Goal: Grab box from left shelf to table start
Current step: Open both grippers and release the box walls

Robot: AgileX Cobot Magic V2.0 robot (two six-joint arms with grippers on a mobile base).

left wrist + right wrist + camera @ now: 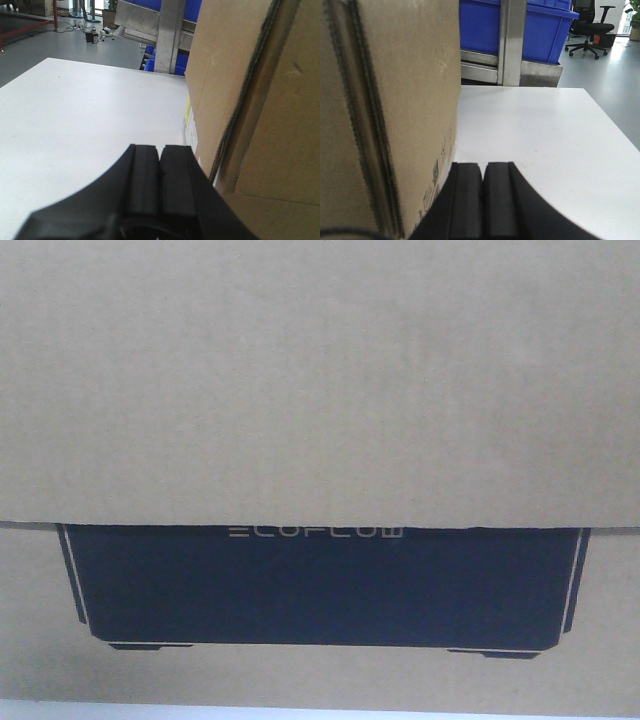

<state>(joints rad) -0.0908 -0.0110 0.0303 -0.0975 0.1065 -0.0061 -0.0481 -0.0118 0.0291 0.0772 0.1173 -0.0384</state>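
White tabletop (75, 125) underfoot, concrete workshop floor (60, 42) beyond its far edge. Nearest in the left wrist view: left gripper (159, 182), black pads pressed together, nothing between them, low over the table and just beside the box (260, 115). Cannot tell whether touching the cardboard. Box upright on the table, filling the right side of that view, corrugated edge and a pale label strip low on its side. Behind, a steel upright (170, 35) with blue bins (182, 62) around it.

Same arrangement mirrored in the right wrist view: right gripper (482, 200), pads closed flat against each other, empty, close alongside the box (395, 110) at its other end. Small printed marks low on the cardboard near the pads. Farther back, another steel post (512, 42) in front of a blue bin (540, 30), then an office chair (590, 32) on the grey floor.

Front view taken up almost wholly by the box (320, 390): plain brown flap above, black panel (320, 585) below with thin white corner lines and pale "ECOFLOW" lettering (315, 532). Sliver of white table (320, 713) along the bottom edge.
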